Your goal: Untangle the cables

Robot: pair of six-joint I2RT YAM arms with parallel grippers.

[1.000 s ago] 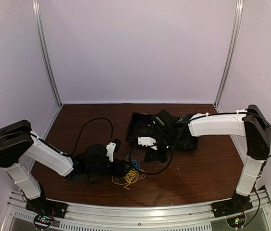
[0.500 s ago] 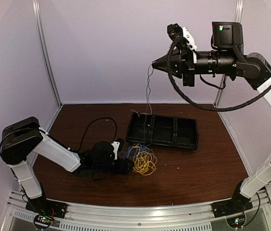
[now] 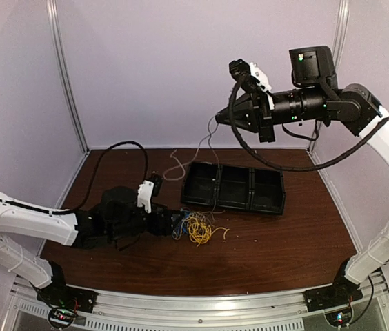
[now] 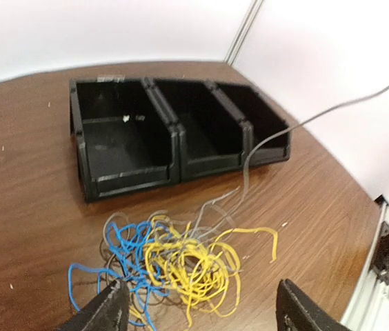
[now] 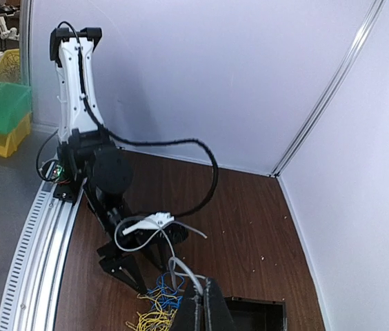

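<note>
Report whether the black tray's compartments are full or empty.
Empty: in the left wrist view the tray has three bare compartments, only pale specks; the cables lie mostly on the table before it.

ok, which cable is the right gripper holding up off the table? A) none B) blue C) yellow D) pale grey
D: the pale grey cable runs up from the pile to the shut right gripper, while the yellow cable and blue cable lie on the table.

cables (image 3: 196, 229) on table (image 3: 284, 241), just before bin (image 3: 250, 207) | left jaws — left of cables | strand (image 3: 210, 148) — runs up above bin
</note>
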